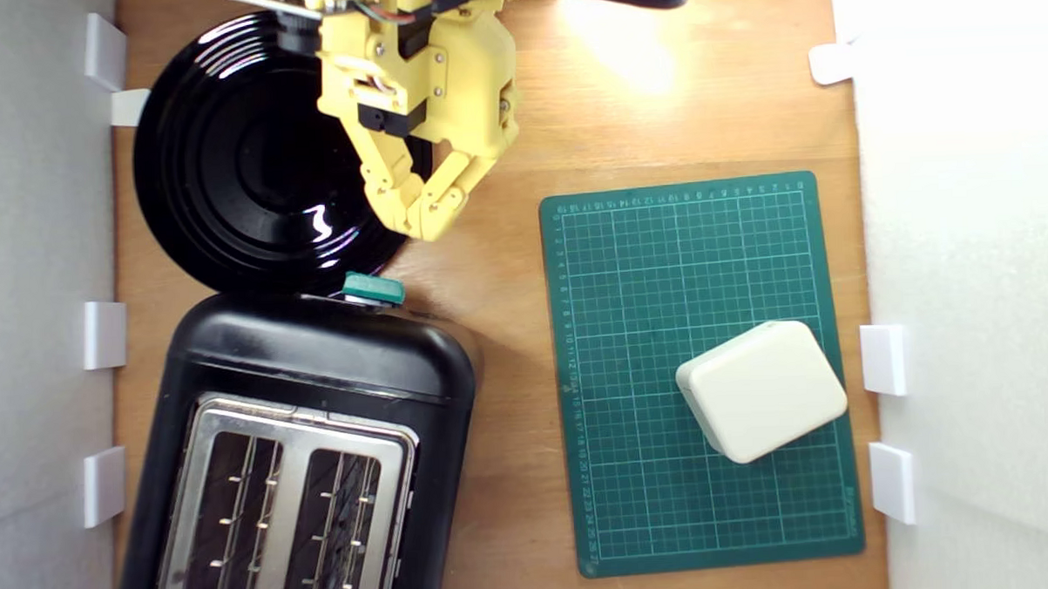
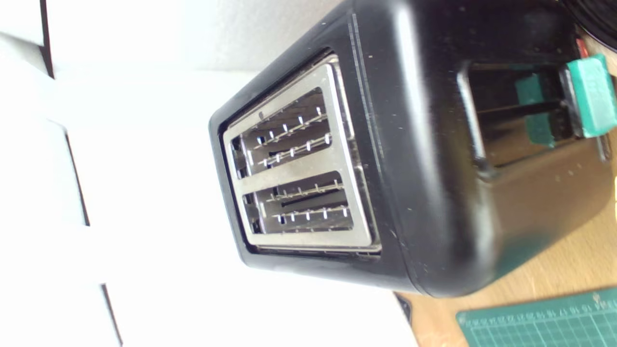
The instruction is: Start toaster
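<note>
Just beyond jaws' closed, empty tips: small teal lever [image 1: 373, 288] on glossy black rounded toaster [image 1: 317, 371], apart from them. Yellow plastic gripper [image 1: 424, 221] over ridged black plate [image 1: 240, 165].

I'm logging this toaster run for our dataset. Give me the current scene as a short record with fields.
surface: wooden table, white walls at both sides
toaster: black, two slots, both look empty
lever: teal, on the toaster's end that faces the end effector, not touched
end effector: yellow, fingertips together, above the plate's edge, a short way from the lever
plate: glossy black, empty, beside the toaster
cutting mat: green, at the exterior view's right
box: cream, rounded, lying on the mat
</note>
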